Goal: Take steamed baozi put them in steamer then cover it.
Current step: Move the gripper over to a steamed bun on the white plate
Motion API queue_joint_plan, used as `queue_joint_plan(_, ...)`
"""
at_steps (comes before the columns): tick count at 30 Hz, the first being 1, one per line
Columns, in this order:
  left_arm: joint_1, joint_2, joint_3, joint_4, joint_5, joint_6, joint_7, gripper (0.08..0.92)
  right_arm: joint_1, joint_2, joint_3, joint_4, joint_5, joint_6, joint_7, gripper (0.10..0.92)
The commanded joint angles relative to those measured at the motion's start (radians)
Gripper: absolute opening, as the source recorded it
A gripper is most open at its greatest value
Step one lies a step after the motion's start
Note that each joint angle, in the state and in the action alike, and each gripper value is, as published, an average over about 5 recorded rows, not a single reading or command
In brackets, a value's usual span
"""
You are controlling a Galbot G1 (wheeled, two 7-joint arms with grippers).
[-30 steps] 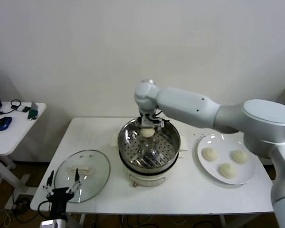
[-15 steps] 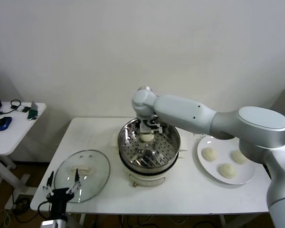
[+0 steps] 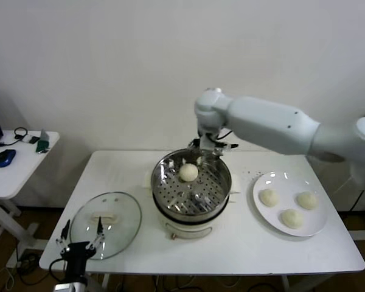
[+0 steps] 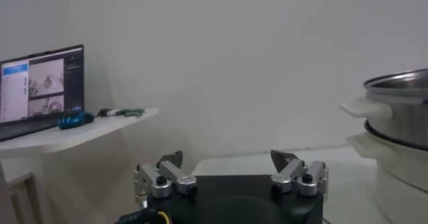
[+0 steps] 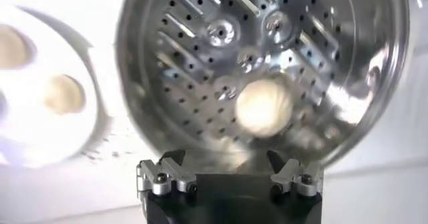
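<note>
One bun point(image 3: 188, 172) sits on the pot's point(image 3: 219, 188) far tray; your right gripper point(image 3: 214, 148) hangs open above, empty. Left gripper point(image 3: 80, 245) open, parked by the lid point(image 3: 106, 224).

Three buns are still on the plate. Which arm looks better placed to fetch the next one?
The right. Its open, empty gripper hangs over the steamer, beside the plate with three buns. The left gripper sits at the table's near left corner by the glass lid.

One baozi point(image 3: 188, 172) in steamer point(image 3: 191, 208)
</note>
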Motion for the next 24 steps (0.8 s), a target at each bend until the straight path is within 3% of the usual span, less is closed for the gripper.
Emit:
queue_joint_plan(1,0.000,0.002,0.008,-0.001,0.001,0.005,0.002,0.823,0.106,-0.285,-0.173,0.031,0.366,-0.333,0.113,0.823)
queue_joint_plan(11,0.001,0.002,0.014,-0.012,0.013,0.020,0.002,0.823,-0.224,-0.454,0.009,-0.003,0.268,-0.448,0.069,0.823)
queue_joint_plan(24,0.024,-0.006,0.008,-0.027,0.035,0.012,0.031,0.823,-0.547,-0.349,0.307,-0.261,0.175,-0.445,0.062,0.823)
